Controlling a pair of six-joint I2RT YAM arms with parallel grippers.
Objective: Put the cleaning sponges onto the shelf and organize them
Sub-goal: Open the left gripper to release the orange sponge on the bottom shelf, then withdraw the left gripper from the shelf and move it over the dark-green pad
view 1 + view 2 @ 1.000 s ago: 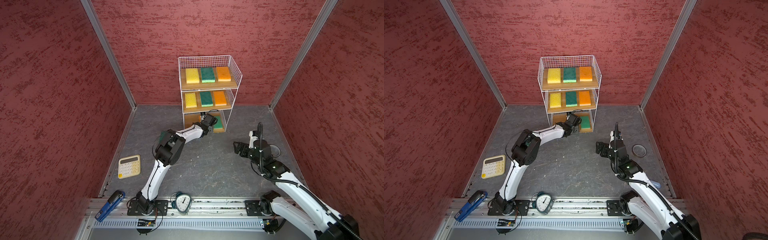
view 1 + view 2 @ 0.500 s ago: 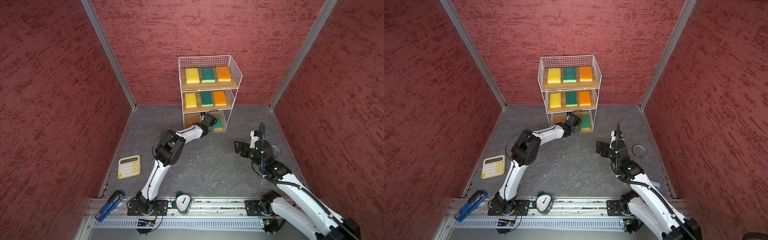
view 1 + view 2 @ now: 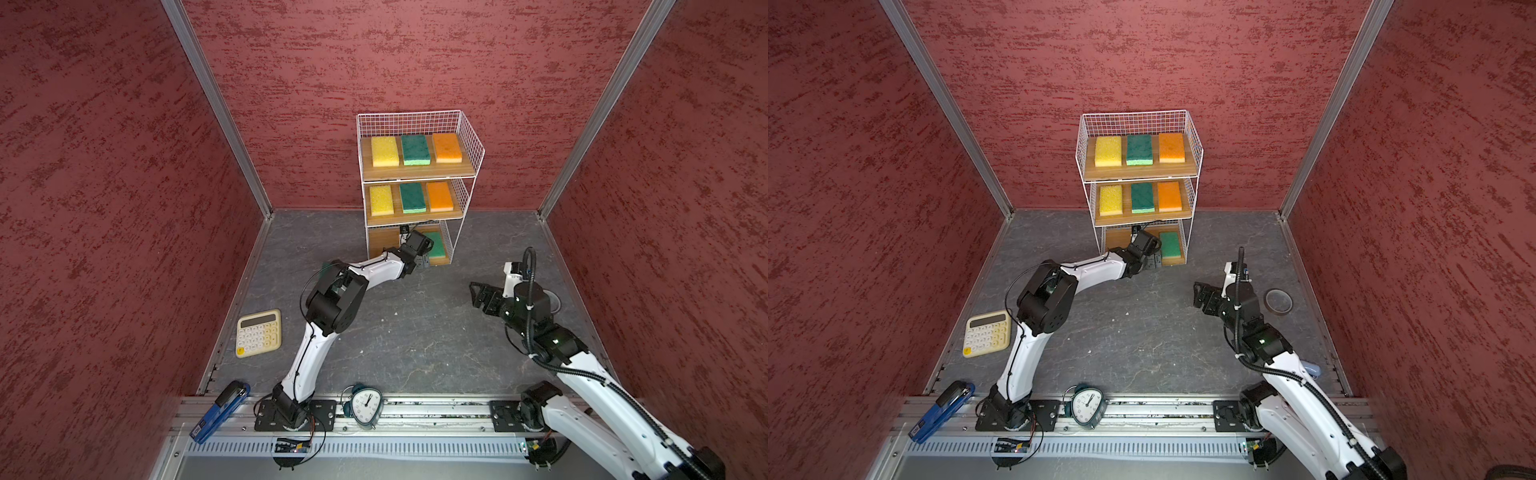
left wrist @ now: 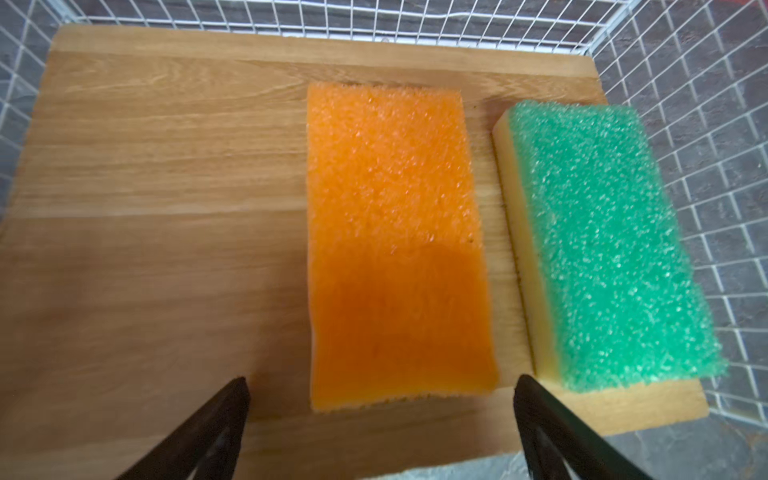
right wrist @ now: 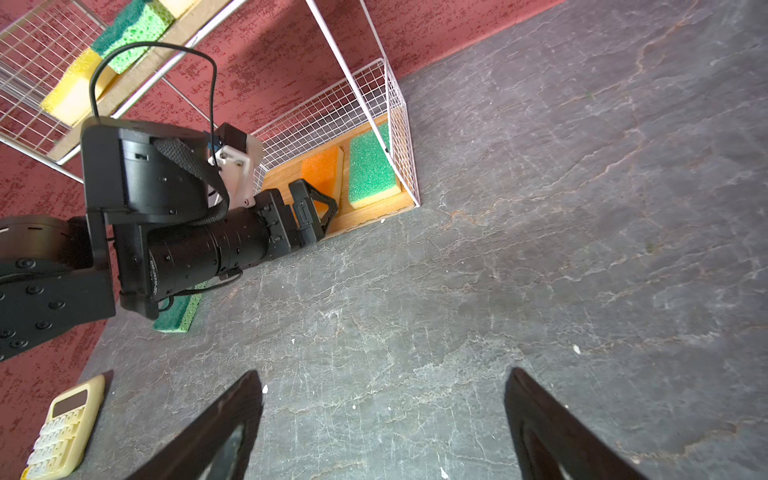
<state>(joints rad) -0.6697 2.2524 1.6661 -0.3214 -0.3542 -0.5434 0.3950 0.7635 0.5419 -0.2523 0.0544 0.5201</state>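
Left tool (image 4: 381,380) stands spread at the bottom board of the shelf (image 3: 469,137), gripping nothing. The orange sponge (image 4: 395,249) lies flat just ahead, long axis pointing away, beside a green sponge (image 4: 602,241). Both upper tiers hold three sponges each. A loose sponge (image 5: 178,313) lies on the table (image 5: 540,208) under the left arm, nearer it. Right tool (image 5: 383,372) hovers spread, empty.
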